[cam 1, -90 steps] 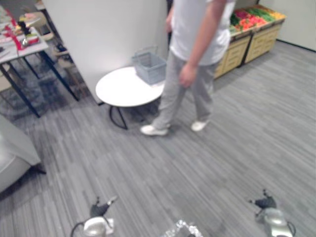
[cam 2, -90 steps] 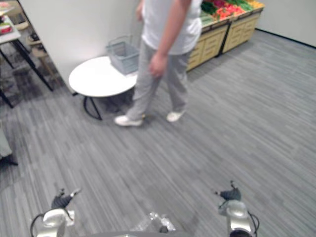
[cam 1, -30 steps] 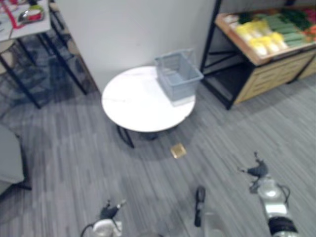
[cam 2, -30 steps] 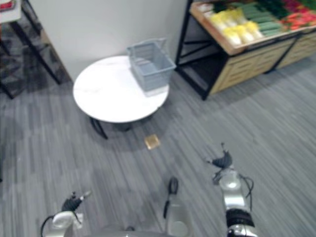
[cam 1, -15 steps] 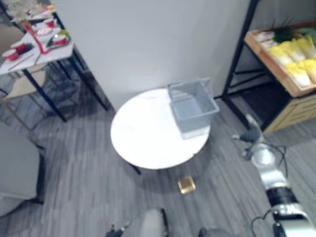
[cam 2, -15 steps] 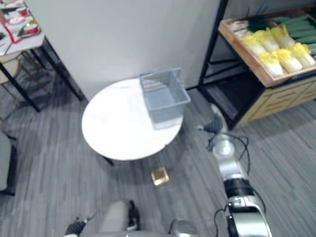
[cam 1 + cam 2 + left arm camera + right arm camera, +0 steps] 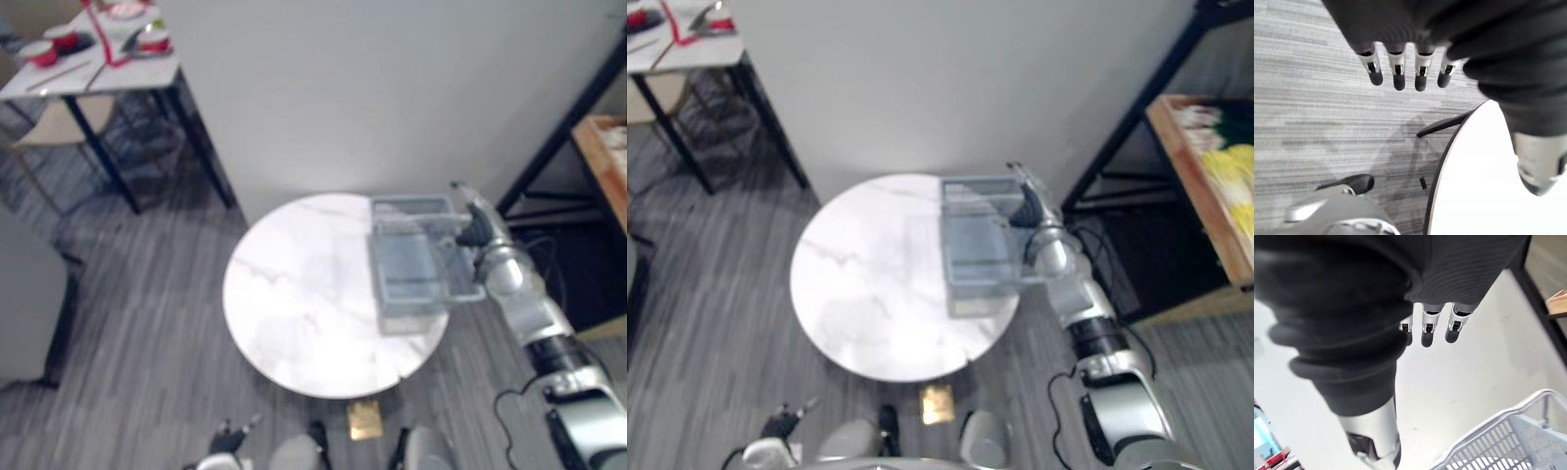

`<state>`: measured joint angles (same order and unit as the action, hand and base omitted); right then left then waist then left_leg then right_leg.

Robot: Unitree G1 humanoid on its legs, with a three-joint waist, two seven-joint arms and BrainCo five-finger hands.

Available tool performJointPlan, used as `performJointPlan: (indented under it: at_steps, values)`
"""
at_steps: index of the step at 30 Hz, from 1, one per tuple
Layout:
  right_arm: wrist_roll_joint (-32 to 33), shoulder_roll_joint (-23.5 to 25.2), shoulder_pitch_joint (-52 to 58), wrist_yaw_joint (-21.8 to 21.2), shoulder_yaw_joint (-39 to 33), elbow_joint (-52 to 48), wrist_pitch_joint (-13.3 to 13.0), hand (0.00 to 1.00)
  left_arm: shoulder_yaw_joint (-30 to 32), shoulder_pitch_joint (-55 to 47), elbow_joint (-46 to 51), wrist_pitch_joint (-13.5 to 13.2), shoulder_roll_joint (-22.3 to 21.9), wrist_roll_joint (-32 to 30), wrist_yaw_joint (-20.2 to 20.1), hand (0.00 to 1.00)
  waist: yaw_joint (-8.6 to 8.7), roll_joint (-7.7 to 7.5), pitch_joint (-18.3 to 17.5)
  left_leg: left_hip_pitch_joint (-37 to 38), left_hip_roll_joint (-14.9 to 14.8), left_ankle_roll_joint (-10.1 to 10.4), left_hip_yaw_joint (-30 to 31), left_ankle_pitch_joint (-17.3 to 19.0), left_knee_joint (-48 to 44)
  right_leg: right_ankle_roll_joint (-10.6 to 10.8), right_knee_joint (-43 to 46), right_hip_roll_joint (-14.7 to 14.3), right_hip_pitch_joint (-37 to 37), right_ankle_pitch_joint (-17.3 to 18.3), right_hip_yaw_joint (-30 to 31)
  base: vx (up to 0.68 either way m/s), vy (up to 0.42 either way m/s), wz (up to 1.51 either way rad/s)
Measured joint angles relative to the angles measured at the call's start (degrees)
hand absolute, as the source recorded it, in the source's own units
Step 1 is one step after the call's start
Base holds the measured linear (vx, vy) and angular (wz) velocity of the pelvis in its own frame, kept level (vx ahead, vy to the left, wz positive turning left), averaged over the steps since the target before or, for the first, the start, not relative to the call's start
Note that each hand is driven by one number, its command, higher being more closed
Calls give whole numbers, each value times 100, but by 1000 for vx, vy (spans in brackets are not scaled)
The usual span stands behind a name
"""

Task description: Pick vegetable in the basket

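Status of task: at an early stage, by the evidence of the scene. The grey basket (image 7: 416, 264) stands on the right part of the round white table (image 7: 294, 304) and, as far as its inside can be made out, holds nothing. No vegetable is in either hand. The only produce in sight, the yellow, whitish and dark green vegetables (image 7: 1234, 162), lies in a wooden shelf crate (image 7: 1190, 186) well apart from the right fingers, off to the outer side of that arm. The picking and the placing are therefore both judged outstanding. Pose of the arms: the right arm is stretched forward, with the right hand (image 7: 476, 228) over the far right corner of the basket. In its wrist view the fingers (image 7: 1427, 330) are straight and spread a little, with the thumb held apart, and they close on nothing. The basket's wire rim and handle sit on the side away from the thumb, apart from the fingertips. Contact between palm and basket cannot be settled from the head views. The left hand (image 7: 227, 438) hangs low beside the near edge of the table. Its fingers (image 7: 1396, 73) are likewise straight and empty, pointing down at the grey floor (image 7: 1312, 112), with the table rim just beside the thumb.
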<state>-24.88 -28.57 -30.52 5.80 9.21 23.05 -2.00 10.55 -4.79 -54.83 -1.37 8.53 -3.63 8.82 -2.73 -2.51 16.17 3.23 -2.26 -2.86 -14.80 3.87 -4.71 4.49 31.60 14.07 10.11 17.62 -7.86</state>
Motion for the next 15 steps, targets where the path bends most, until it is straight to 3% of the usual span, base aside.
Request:
performJointPlan:
  at_steps: [1,2,3,4,5,7,8,10,15]
  values:
    - [-1,-69,-3,-71,31,47,6,0,-16,0,19,-7,14,-2,-4,0,15,-44,-12,8,-19,192,113,-9,23,45,-895,-6,-64,-407,208,248,-351,103]
    - [-5,-65,-4,-115,41,54,15,0,-23,-25,9,-9,86,-4,-6,0,-46,-194,-46,40,50,364,153,15,62,57,-1446,118,-59,-1275,244,253,-389,66]
    - [-5,-52,-16,-116,72,56,14,0,-26,-45,7,-11,158,-4,-7,0,-92,-334,-45,84,127,439,157,22,90,216,-1527,200,-20,-1702,249,186,-385,24]
    - [-14,-53,-124,-124,187,166,6,0,-25,-79,-30,5,96,-24,-7,0,-136,-166,-35,71,-33,622,164,18,75,327,-1493,83,-36,-1575,199,122,-308,6]
    - [-16,-61,-175,-131,285,229,9,0,-32,-147,10,0,59,-54,-8,0,-113,-64,-86,-37,-163,657,144,0,64,311,-1636,-38,-58,-1584,146,121,-341,4]
    - [-119,-153,-257,-140,314,332,22,0,-33,-179,12,-25,-3,-145,-8,0,-83,212,-94,-164,-536,852,145,-79,211,137,-2031,-413,-87,-1700,-106,116,-297,11]
    - [-160,-205,-330,-144,318,523,39,0,-12,-183,11,-33,2,-153,-1,0,-76,268,-84,-169,-705,970,156,-211,411,59,-2169,-603,-84,-1744,-199,87,-236,9]
    - [-161,-220,-493,-143,344,717,57,0,-22,-182,10,-58,-20,-154,-1,0,-58,284,-35,-198,-818,1036,181,-270,470,9,-2216,-719,-71,-1750,-279,55,-167,6]
    - [-163,-268,-952,-143,591,988,42,0,-27,-163,12,-69,-64,-153,5,0,-67,354,92,-329,-841,1047,214,-277,455,-41,-2342,-748,-23,-1813,-335,12,-30,5]
